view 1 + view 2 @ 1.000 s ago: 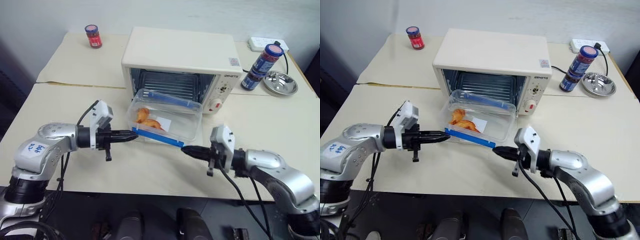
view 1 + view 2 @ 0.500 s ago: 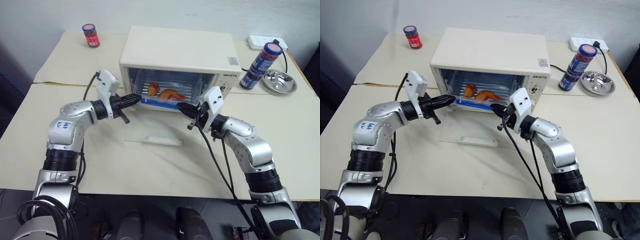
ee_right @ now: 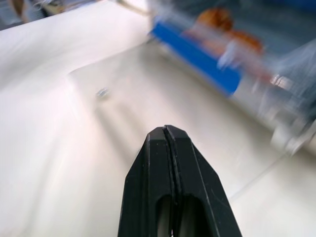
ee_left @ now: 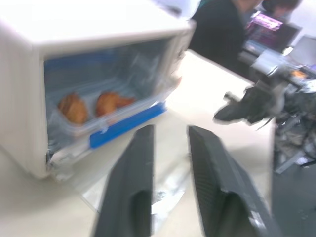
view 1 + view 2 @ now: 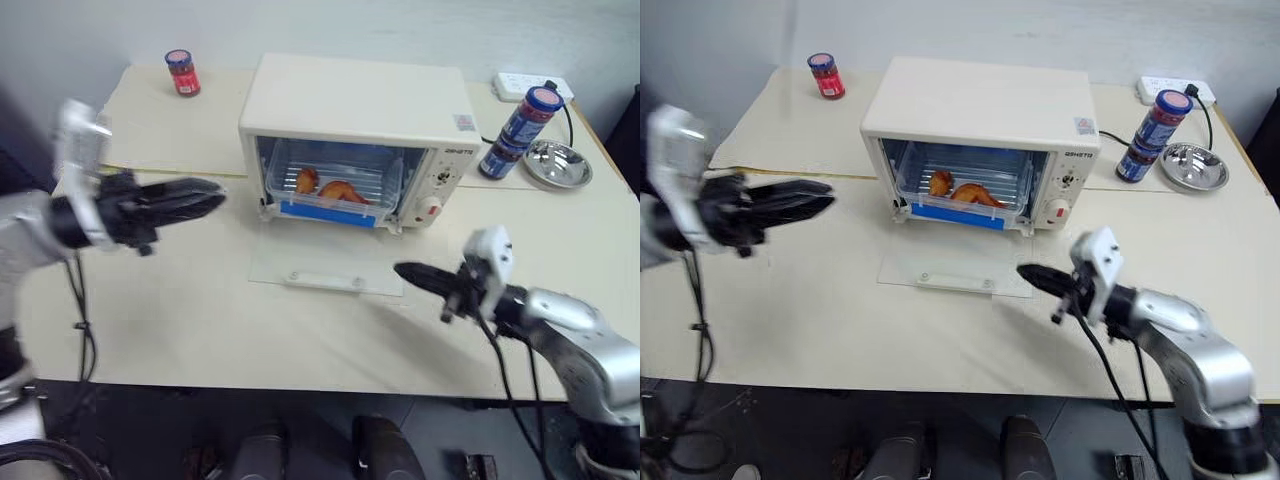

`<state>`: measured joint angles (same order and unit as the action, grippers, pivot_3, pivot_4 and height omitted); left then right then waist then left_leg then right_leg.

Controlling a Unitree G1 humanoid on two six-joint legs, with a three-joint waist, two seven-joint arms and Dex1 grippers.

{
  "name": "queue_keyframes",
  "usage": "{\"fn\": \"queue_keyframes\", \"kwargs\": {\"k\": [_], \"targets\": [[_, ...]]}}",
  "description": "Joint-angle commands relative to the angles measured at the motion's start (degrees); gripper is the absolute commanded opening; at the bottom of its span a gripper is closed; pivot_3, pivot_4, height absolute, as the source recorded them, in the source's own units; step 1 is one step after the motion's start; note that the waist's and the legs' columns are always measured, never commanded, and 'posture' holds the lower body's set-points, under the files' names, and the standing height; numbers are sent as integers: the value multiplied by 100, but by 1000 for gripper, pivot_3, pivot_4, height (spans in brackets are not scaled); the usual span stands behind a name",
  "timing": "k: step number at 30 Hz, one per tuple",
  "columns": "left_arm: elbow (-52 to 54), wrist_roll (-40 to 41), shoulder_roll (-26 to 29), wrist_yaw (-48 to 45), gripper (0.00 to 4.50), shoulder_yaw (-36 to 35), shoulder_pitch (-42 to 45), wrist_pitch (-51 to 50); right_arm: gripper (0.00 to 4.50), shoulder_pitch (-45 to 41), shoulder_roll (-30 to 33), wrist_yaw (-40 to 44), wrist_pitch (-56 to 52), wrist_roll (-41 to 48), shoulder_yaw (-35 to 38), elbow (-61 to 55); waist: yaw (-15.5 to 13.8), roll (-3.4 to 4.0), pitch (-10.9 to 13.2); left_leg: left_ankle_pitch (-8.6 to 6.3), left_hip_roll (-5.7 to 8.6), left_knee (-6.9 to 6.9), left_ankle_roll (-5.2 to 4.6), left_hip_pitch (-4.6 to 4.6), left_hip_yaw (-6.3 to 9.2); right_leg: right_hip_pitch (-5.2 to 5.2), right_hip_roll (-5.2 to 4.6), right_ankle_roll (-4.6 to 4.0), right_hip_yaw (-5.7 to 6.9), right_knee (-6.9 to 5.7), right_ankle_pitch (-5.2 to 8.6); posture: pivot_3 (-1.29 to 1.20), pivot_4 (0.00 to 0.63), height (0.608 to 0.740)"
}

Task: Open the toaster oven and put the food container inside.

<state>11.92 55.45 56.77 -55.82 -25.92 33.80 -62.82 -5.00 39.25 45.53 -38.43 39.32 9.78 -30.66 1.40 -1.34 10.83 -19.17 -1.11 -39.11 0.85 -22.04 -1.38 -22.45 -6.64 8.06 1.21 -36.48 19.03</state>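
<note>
The food container is sitting inside the toaster oven, its blue clip facing out and orange food pieces lying within. The glass door is lying flat on the table. The left gripper is raised left of the oven, fingers parted and empty. The right gripper is closed on nothing, near the door's right edge.

A red-lidded jar, blue bottle and steel bowl share the table.
</note>
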Motion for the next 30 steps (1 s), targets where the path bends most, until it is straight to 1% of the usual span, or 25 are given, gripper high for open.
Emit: {"fn": "queue_keyframes", "kwargs": {"k": [1, 3, 5, 8, 9, 14, 17, 19, 21, 24, 28, 30], "targets": [[269, 366, 497, -538, 2338, -138, 38, -42, 0, 538, 210, 138, -77, 258, 253, -546, -5, 0, 0, 0, 2, 0, -2, 3, -3, 2, -1, 0, -4, 0, 0, 0, 150, 740], [281, 345, 749, -803, 2831, -68, 58, 73, 0, 741, 93, -175, 110, -177, 52, -382, -7, -1, 0, 2, 1, -1, -3, 6, -2, 3, 1, 0, -4, -2, 0, 0, 150, 740], [218, 338, 880, -940, 3319, 17, 117, 158, 0, 764, -136, -554, 329, -628, -202, -76, -1, -1, 0, 2, 2, 0, -2, 7, -5, 0, 2, 0, -10, -4, 0, 0, 150, 740], [173, 281, 983, -1096, 4236, 148, 171, 314, 0, 712, -412, -790, 600, -1043, -456, 367, 3, 2, 1, 2, 4, 2, -1, 6, -12, -12, 3, -2, -18, -12, 1, 0, 150, 740], [168, 247, 1012, -1146, 4475, 191, 181, 378, 0, 695, -484, -832, 700, -1173, -533, 503, 4, 2, 1, 2, 3, 2, -1, 5, -13, -14, 4, -2, -18, -12, 1, 0, 150, 740], [71, 110, 1033, -1151, 4475, 388, 386, 665, 0, 406, -887, -950, 1145, -1626, -870, 1255, 8, 1, 1, 2, 2, 3, -2, -4, -18, -22, 6, -3, -20, -10, 2, 0, 150, 740], [11, 15, 1016, -1143, 4475, 467, 443, 804, 0, 95, -1078, -909, 1279, -1642, -927, 1440, 22, 2, 1, 2, 2, 3, -2, -3, -20, -22, 7, -3, -22, -11, 1, 0, 150, 740], [-31, -15, 998, -1142, 4475, 508, 467, 848, 0, -91, -1166, -846, 1239, -1497, -881, 1400, 19, 6, 4, 2, 1, 3, -1, -2, -21, -24, 8, -3, -23, -15, 1, 0, 150, 740], [-82, -49, 961, -1109, 4475, 538, 484, 896, 0, -384, -1237, -831, 1105, -1216, -706, 1252, 18, 6, 4, 2, 1, 3, -1, -3, -21, -28, 7, -3, -24, -22, 2, 0, 150, 740], [-148, -128, 918, -1069, 4475, 556, 449, 999, 0, -1014, -1124, -914, 668, -531, -169, 946, 21, 11, 7, 2, 1, 2, -1, -6, -23, -32, 6, -3, -25, -22, 1, 0, 150, 740], [-218, -251, 905, -1071, 4475, 525, 314, 1108, 0, -1762, -662, -946, -13, 357, 573, 806, 13, 14, 8, 2, 0, 2, -1, -8, -19, -35, 5, -3, -23, -27, 1, 0, 150, 740], [-271, -305, 899, -1055, 4475, 505, 261, 1152, 0, -1980, -360, -867, -291, 655, 840, 890, -2, 14, 8, 1, -1, 3, 0, -9, -16, -34, 5, -3, -18, -26, 1, 0, 150, 740]]}}
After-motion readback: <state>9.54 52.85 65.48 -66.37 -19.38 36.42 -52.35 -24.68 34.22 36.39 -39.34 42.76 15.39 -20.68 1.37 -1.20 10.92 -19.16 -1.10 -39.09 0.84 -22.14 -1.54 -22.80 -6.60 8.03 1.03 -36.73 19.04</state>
